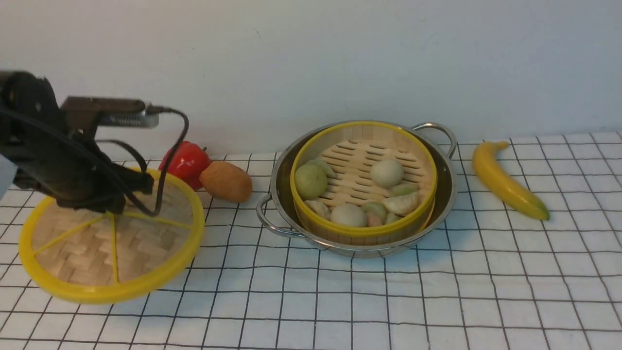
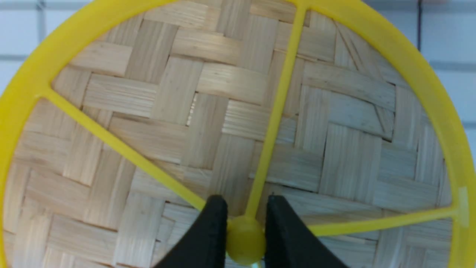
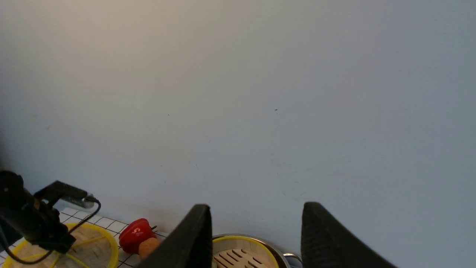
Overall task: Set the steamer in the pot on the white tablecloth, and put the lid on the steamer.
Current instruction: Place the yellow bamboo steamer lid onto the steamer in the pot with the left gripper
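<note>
The steamer [image 1: 354,163], a yellow-rimmed bamboo basket, sits inside the steel pot [image 1: 278,182] on the white tablecloth [image 1: 437,291]. Buns and dumplings lie on its slatted floor. The lid [image 1: 97,253] is at the left, tilted with its woven face toward the camera. My left gripper [image 1: 108,208] is above its middle. In the left wrist view the left gripper [image 2: 243,208] is shut on the lid's [image 2: 208,111] yellow centre knob [image 2: 245,238]. My right gripper [image 3: 256,210] hangs open in the air, empty, with the steamer [image 3: 241,257] far below it.
A red pepper [image 1: 187,163] and a brown potato [image 1: 226,181] lie between the lid and the pot, near the wall. A banana [image 1: 505,180] lies right of the pot. The left arm's cable [image 1: 180,141] loops over the lid.
</note>
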